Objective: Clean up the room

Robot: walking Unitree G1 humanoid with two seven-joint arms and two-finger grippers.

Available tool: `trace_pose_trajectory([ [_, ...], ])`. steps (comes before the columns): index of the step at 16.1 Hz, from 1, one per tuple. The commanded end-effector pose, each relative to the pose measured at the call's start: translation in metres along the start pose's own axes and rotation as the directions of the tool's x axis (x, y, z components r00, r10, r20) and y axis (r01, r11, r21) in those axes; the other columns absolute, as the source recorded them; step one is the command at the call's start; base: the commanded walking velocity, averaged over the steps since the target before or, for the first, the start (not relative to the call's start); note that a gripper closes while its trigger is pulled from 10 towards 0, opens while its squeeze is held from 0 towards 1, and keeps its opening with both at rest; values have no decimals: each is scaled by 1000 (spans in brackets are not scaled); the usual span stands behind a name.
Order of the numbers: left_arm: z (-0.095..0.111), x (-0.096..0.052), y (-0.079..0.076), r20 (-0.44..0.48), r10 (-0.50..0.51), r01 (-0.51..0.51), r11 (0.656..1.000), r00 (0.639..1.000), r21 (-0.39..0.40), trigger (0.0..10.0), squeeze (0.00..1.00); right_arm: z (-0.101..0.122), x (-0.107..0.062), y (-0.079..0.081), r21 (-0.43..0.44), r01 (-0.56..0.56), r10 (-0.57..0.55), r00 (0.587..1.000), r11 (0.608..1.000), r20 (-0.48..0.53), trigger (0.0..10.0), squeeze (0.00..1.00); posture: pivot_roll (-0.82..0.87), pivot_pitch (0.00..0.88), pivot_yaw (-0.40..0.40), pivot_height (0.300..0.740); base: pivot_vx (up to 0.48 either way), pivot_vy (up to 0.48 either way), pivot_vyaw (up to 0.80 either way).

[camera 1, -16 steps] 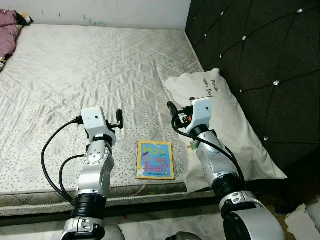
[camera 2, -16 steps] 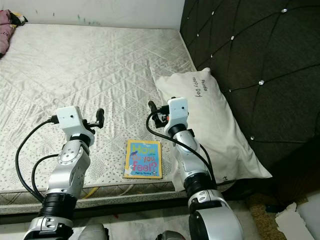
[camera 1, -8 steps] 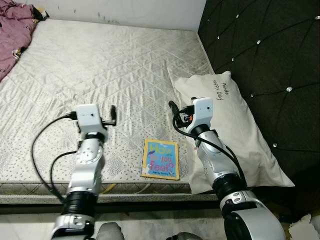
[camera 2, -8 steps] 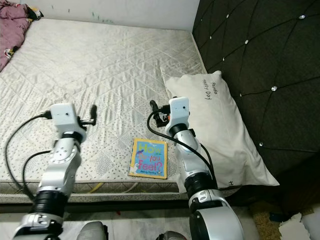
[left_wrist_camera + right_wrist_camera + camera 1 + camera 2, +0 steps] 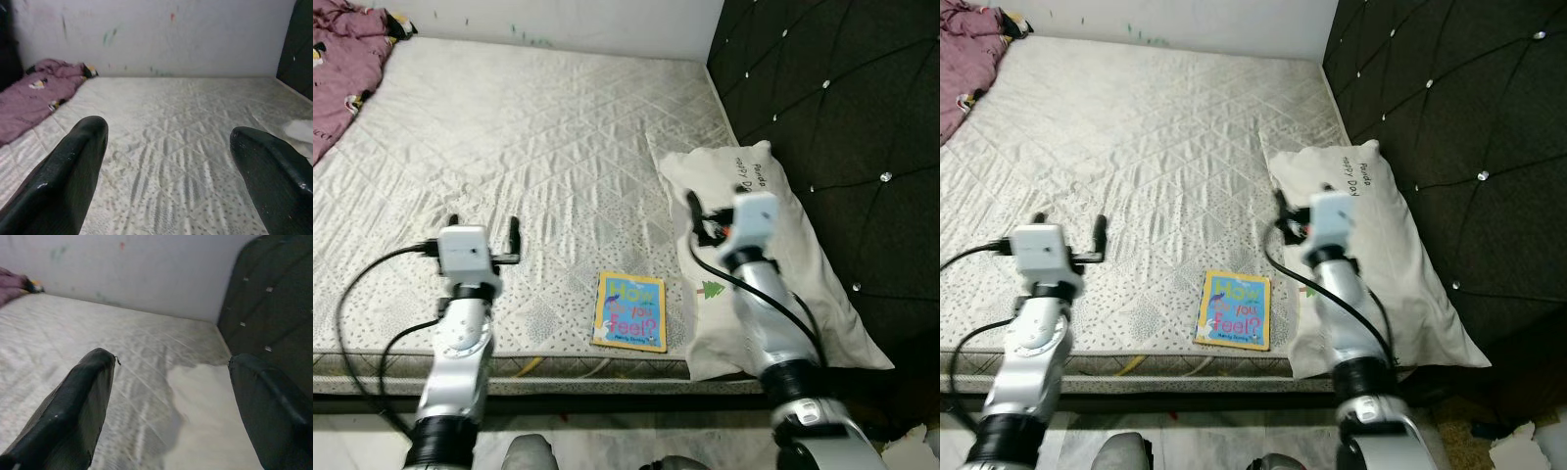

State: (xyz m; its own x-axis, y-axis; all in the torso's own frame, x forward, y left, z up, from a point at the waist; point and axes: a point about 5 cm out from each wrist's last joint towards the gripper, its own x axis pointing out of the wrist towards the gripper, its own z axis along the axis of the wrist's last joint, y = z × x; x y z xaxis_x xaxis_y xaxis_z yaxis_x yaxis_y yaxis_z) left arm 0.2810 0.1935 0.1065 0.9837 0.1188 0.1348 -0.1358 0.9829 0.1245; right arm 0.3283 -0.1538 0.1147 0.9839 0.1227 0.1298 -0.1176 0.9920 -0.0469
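The left hand is hovering above the mattress, with its two fingers spread wide and nothing between them. The right hand is hanging over the near edge of the white pillow, also wide open and empty, as its wrist camera is showing. Between the two arms, the colourful book is lying flat on the mattress, close to the front edge of the bed and just beside the pillow. A purple cloth is lying crumpled at the far left corner, well apart from both hands. The dark padded headboard is standing behind the pillow. I think the robot is now in the approach step, choosing what to pick first, and nothing is tidied yet. The book is looking like the nearest thing to take. Because it is thin and flat, the next move is probably needing one hand to come down and catch an edge of it.
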Motion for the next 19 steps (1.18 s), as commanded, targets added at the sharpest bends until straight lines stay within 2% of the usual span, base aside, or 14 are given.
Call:
trace_pose_trajectory([
  [1,0,-7,2,-1,-7,7,1000,1000,0,10000,0,2,-6,-13,2,43,-43,999,999,-2,10000,0,82,50,-84,740,0,0,0],
  [3,-4,-16,3,-21,-3,3,1000,1000,0,10000,0,1,-13,-19,-5,57,-57,998,998,-12,10000,0,81,48,-83,740,0,0,0],
  [5,-5,-28,4,-32,3,-3,1000,999,-3,10000,0,2,-31,-29,-16,93,-93,995,996,-25,10000,0,82,42,-84,740,0,0,0],
  [6,-6,-34,9,-49,20,-21,1000,999,-15,10000,0,-2,-47,-35,-31,100,-102,993,994,-55,10000,0,78,42,-84,740,0,0,0],
  [8,-8,-37,15,-68,51,-53,998,996,-29,10000,0,-8,-63,-43,-62,103,-109,989,993,-97,10000,0,72,46,-84,740,0,0,0],
  [9,-7,-34,16,-67,59,-61,998,996,-34,10000,0,-9,-68,-49,-82,109,-118,987,991,-110,10000,0,64,48,-83,740,0,0,0],
  [11,1,-21,10,-37,52,-54,997,998,-48,10000,0,7,-59,-60,-123,153,-162,985,980,-63,10000,0,42,44,-82,740,0,0,0],
  [12,7,-15,6,-21,39,-40,997,999,-60,10000,0,20,-50,-63,-134,170,-175,984,976,-24,10000,0,28,45,-79,740,0,0,0],
  [15,10,-10,0,-24,15,-16,997,1000,-79,10000,0,41,-35,-65,-135,191,-187,981,972,44,10000,0,-1,59,-49,740,0,0,0],
  [16,9,-9,-2,-30,7,-9,997,1000,-83,10000,0,44,-29,-62,-122,194,-189,980,973,58,10000,0,-12,63,-33,740,0,0,0],
  [17,9,-6,-10,-33,-28,25,995,999,-94,10000,0,48,-17,-51,-93,185,-178,981,978,79,10000,0,-21,61,-19,740,0,0,0],
  [19,11,-1,-15,-23,-40,37,994,999,-102,10000,0,51,-7,-37,-47,165,-160,983,985,91,10000,0,-32,55,-7,740,0,0,0],
])
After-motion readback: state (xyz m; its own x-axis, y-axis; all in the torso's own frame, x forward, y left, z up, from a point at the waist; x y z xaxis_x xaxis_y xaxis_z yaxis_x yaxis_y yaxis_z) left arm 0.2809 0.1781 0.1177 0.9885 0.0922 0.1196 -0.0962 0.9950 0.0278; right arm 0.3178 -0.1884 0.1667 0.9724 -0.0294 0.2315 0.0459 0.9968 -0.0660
